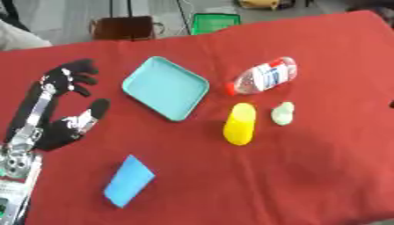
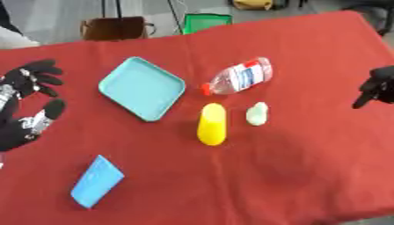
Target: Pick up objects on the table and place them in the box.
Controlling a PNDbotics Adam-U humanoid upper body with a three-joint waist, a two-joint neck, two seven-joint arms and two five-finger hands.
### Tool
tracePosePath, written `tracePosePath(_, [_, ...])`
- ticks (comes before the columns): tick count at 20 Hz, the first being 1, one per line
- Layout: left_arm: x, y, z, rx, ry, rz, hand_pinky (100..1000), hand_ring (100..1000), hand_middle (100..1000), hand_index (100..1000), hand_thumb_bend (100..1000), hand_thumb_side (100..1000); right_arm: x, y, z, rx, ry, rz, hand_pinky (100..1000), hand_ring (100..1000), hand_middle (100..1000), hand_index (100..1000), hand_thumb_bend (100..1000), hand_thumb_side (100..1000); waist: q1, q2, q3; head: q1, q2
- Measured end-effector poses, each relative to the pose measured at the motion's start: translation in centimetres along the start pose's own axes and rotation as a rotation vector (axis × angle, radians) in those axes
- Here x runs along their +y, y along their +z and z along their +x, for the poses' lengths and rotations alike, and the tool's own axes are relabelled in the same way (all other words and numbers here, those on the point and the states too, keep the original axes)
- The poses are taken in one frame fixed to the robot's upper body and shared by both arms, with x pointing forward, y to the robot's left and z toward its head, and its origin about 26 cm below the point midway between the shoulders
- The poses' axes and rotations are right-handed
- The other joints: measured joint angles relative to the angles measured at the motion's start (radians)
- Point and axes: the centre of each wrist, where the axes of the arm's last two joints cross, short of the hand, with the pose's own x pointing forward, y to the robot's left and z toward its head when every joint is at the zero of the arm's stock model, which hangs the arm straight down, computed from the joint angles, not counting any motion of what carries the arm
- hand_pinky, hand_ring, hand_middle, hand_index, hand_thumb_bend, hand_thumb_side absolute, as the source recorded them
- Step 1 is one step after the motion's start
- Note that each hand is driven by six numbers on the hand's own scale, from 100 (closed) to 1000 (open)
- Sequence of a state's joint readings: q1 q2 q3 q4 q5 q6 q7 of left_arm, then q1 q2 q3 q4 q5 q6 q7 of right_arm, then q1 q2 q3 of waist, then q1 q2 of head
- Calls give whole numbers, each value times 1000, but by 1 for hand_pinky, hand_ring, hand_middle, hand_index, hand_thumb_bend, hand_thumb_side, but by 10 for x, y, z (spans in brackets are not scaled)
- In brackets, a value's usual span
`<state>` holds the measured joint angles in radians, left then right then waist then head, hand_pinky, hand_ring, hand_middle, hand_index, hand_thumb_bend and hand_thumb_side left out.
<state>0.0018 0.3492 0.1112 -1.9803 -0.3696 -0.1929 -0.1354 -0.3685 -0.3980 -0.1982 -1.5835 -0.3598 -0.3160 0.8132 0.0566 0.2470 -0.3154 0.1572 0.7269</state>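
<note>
Objects are spread on the red table [image 1: 323, 167]. Left hand [image 1: 58, 110] is held open, empty, beside teal tray [image 1: 165, 87]; right hand [image 2: 377, 85] fingers cannot be told. Bottle [image 1: 263, 75], yellow cylinder [image 1: 239, 123], pale green lump [image 1: 283, 113], blue cup [image 1: 129, 180] lie apart.

L robot hand [image 1: 58, 112] open, teal tray [image 1: 165, 88], bottle [image 1: 263, 75], yellow obj [image 1: 239, 123], blue obj [image 1: 129, 180]

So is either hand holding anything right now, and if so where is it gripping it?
Nothing is held. The left hand is open over bare cloth, left of the teal tray. The right hand shows at the right edge, away from the objects.
</note>
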Motion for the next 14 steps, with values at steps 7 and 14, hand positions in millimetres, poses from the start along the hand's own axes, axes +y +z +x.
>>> tracePosePath(7, [-6, 30, -9, -17, -141, -141, 679, 739, 758, 916, 656, 736, -1, 2, 0, 5, 4, -3, 576, 575, 630, 813, 100, 660, 9, -1, -6, -11, 0])
tracePosePath(14, [-12, 39, -8, -50, -274, -278, 731, 757, 770, 927, 763, 762, 0, 3, -1, 11, 3, -4, 576, 575, 630, 813, 100, 658, 11, -8, -14, -25, -5])
